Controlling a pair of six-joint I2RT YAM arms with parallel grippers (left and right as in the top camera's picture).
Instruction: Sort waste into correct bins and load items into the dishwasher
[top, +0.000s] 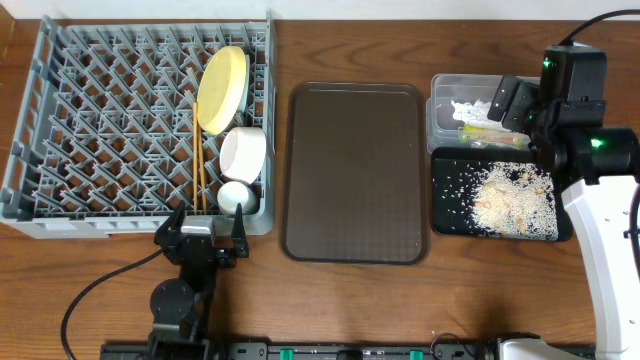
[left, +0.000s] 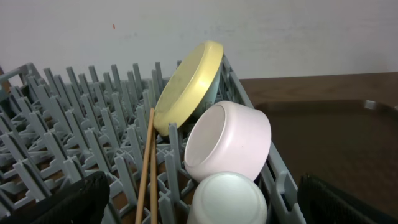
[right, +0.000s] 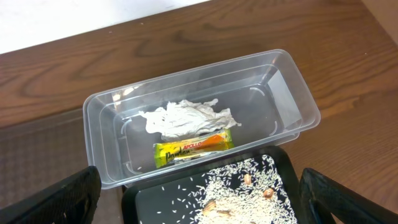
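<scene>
Yellow plate (left: 186, 84) stands on edge in the grey dish rack (left: 74, 124), ahead of the left jaws, which gape wide and hold nothing. The white bowl (left: 230, 146) lies on its side just ahead, leaning over the small white cup (left: 227, 199) nearest them, with the chopsticks (left: 148, 165) slanting up to their left. A forward nudge could likely roll the bowl or tip the plate. The right jaws, equally wide and empty, hang over the clear tub (right: 298, 81), where crumpled paper (right: 186, 118) and the snack wrapper (right: 193, 148) lie, and the black tray (right: 155, 199) of rice scraps (right: 242, 186) below them. Dropping carelessly could clip the tub wall or scatter rice onto the tabletop (top: 460, 290). Between both arms lies the brown serving tray (top: 355, 170).
</scene>
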